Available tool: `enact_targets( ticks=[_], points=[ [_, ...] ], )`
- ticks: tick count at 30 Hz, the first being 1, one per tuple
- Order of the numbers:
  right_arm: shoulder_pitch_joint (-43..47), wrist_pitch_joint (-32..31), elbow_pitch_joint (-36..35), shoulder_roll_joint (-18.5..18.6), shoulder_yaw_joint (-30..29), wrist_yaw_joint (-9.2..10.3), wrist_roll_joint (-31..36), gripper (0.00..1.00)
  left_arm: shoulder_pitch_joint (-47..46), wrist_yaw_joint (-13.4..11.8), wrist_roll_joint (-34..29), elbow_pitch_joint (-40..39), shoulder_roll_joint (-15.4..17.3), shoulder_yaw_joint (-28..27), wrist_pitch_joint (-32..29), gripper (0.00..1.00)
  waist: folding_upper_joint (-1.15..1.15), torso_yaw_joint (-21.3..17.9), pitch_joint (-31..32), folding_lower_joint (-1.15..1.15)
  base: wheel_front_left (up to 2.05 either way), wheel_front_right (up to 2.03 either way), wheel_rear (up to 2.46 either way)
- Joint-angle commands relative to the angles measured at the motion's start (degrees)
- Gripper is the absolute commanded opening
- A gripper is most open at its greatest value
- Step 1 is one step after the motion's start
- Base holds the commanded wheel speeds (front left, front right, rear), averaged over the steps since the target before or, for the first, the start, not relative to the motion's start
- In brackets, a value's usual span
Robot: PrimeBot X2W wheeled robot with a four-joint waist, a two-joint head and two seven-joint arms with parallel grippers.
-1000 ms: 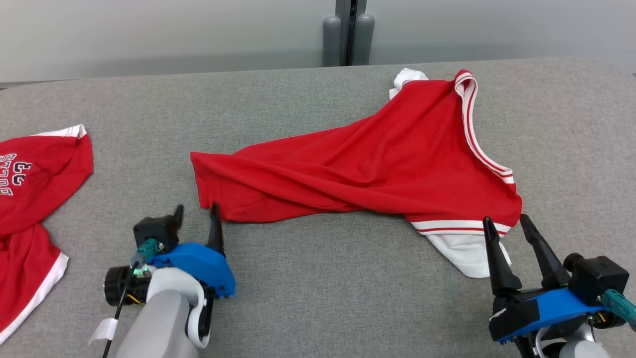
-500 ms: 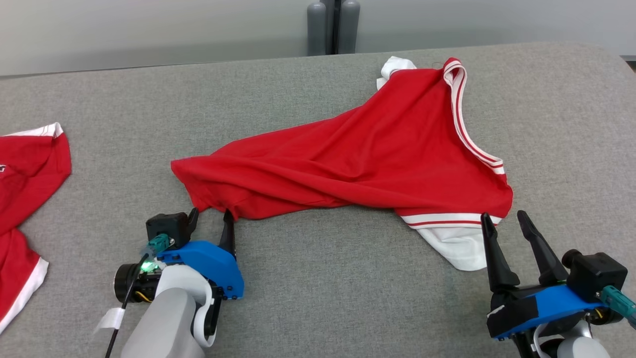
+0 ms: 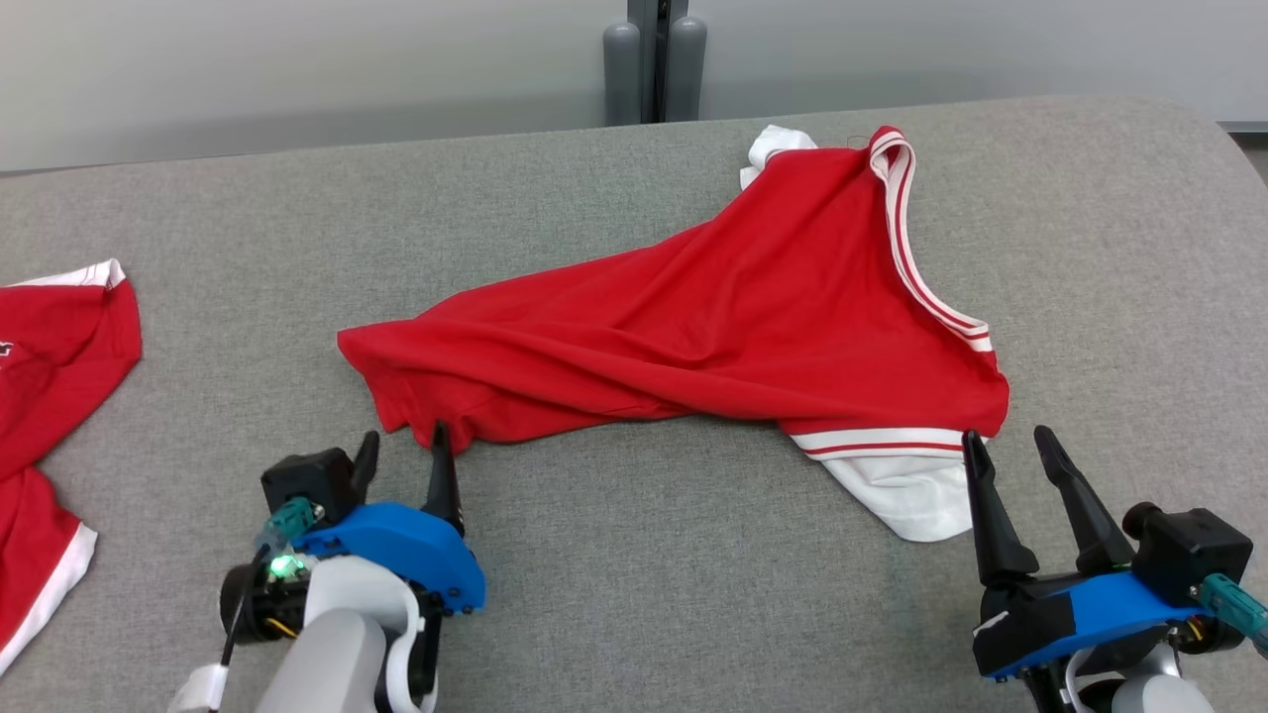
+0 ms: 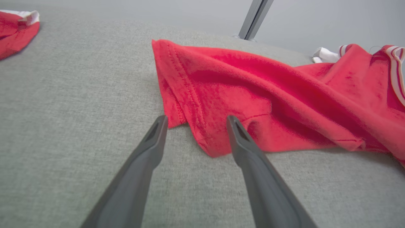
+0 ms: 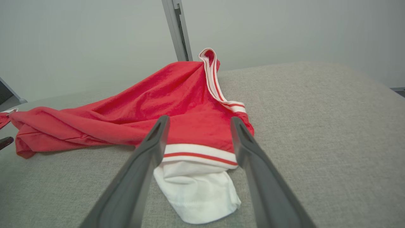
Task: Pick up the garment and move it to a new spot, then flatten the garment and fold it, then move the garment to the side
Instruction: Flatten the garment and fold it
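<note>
Red garment (image 3: 693, 327) crumpled across centre frame on grey table (image 3: 634, 594), left gripper (image 3: 404, 436) lower left, jaws wide apart and empty, tips at its hem corner, right gripper (image 3: 1006, 438) lower right, likewise wide and empty, just beside white sleeve (image 3: 906, 490).

A second red garment (image 3: 50, 347) at the bench's (image 3: 634, 594) left edge is cut off by the picture's side, its white print (image 3: 4, 349) too little shown to read. On the garment (image 3: 713, 317), the far white sleeve (image 3: 771, 147) is mostly hidden behind red folds.
</note>
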State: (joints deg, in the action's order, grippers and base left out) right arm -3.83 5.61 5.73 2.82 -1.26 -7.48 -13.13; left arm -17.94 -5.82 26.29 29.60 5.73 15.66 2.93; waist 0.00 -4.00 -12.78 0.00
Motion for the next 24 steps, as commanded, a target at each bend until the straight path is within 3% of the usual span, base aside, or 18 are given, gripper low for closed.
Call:
enact_targets(
  ticks=[1, 7, 19, 20, 21, 22, 24],
  points=[
    [0.45, 0.13, 0.01, 0.13, -0.13, -0.03, -0.2, 1.0, 1.62, -0.28, 0.55, -2.02, -0.08, 0.22, -0.87, 1.0, 0.0, 0.02, 0.14, 0.0, 0.0, 0.0, 0.0],
    [-0.02, 0.11, -0.08, 0.13, 0.31, -0.03, -0.68, 1.0, 3.92, -0.77, 1.46, -7.1, 0.12, 1.19, -4.82, 1.0, 0.0, 0.0, -0.12, 0.0, 0.0, 0.0, 0.0],
    [-1.32, 0.1, 0.26, 0.13, 0.96, -0.03, -0.87, 1.0, -2.69, -2.47, 1.07, 0.79, 1.0, 0.67, -6.72, 0.97, 0.0, -2.24, -1.87, 0.0, 0.0, 0.0, 0.0],
    [-1.39, 0.18, 0.34, 0.13, 1.01, -0.03, -0.99, 1.0, -2.99, -2.35, 1.04, 1.42, 1.09, 0.68, -6.51, 0.75, 0.0, -2.42, -1.91, 0.0, 0.0, 0.0, 0.0],
    [-1.39, 0.26, 0.42, 0.14, 1.03, -0.03, -1.05, 1.0, -3.25, -2.32, 0.77, 1.94, 1.27, 0.8, -6.16, 0.18, 0.0, -2.58, -1.92, 0.0, 0.0, 0.0, 0.0],
    [-1.35, 0.36, 0.49, 0.14, 1.02, -0.03, -1.09, 1.0, -3.43, -2.1, 0.82, 2.31, 1.38, 0.87, -5.77, 0.0, 0.0, -2.68, -1.92, 0.0, 0.0, 0.0, 0.0],
    [-1.27, 0.46, 0.55, 0.14, 0.92, -0.03, -1.13, 1.0, -3.59, -1.85, 0.82, 2.24, 1.48, 0.85, -5.11, 0.0, 0.0, -2.72, -1.91, 0.0, 0.0, 0.0, 0.0]
  ],
)
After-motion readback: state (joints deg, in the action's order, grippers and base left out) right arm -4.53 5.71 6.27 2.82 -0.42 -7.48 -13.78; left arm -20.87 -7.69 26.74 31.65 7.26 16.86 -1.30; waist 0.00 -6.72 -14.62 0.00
